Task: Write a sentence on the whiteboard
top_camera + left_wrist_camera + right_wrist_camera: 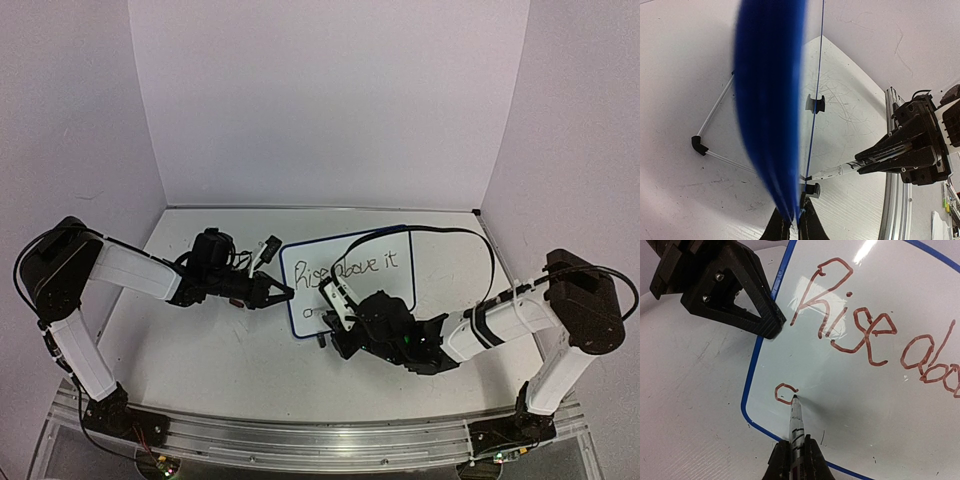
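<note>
- Top external view: a small rectangular whiteboard with a thin dark-blue rim (pixel 398 288) stands propped on the scuffed white surface (pixel 230 350), just right of the frame's centre.
  - The handwritten cursive sentence (pixel 350 268) reads "Rise above it" along the board's upper row.
  - The left arm's jaws reach in from the left and meet the board's left rim.
  - The right arm's jaws reach in from the lower right and sit over the board's lower left part.
- Left wrist view: the whiteboard's blue rim (pixel 770 100) fills the centre as a blurred band.
  - At the bottom edge the left arm's jaws press on the rim from both sides, pinching the board.
  - Left of the rim, a thin wire stand with a black corner piece (pixel 715 120) rests on the surface (pixel 685 200).
  - Two black clip feet (pixel 815 103) sit on the board's edge.
  - At the right, the right arm's jaws pinch a white marker with black markings (pixel 835 171).
- Right wrist view: at bottom centre the right arm's jaws pinch the marker (pixel 796 425).
  - Its tip touches the whiteboard (pixel 875 415) beside a small red-brown curl on the lower row.
  - The sentence (pixel 860 325) runs off the right edge after "Rise abo".
  - In the upper left of the frame, the left arm's black jaws sit at the board's left rim.
</note>
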